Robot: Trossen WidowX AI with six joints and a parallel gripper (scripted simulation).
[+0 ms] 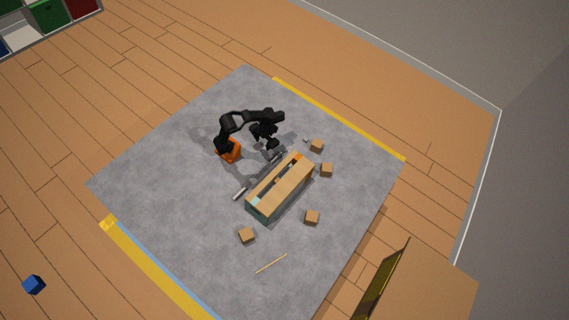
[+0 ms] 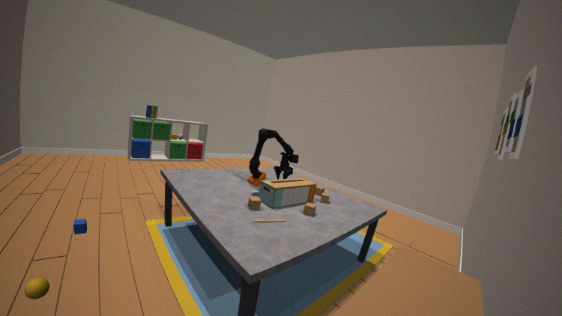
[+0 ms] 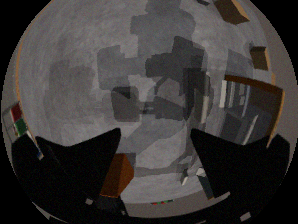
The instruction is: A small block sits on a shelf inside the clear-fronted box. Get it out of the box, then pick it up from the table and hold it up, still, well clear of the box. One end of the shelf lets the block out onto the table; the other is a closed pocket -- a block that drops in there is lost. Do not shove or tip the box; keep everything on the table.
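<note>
The box (image 1: 287, 186) (image 2: 288, 196) (image 3: 255, 85) stands upright on the table, with a wooden top, a long slot, an orange end and a teal end. A small brown block (image 1: 277, 180) shows through the slot, about midway along the box; the box hides it in the exterior view, and I cannot make it out in the wrist view. My gripper (image 1: 265, 145) (image 2: 282, 177) (image 3: 156, 132) is open and empty, pointing down above the table on the arm's side of the box, nearer its orange end. It is clear of the box.
Brown cubes stand around the box, one beyond the orange end (image 1: 316, 145) and one off the teal end (image 1: 246, 235) (image 2: 254, 203). A thin wooden stick (image 1: 271, 263) (image 2: 269, 220) lies farther out. A grey bar (image 1: 240, 193) lies near the box's clear front.
</note>
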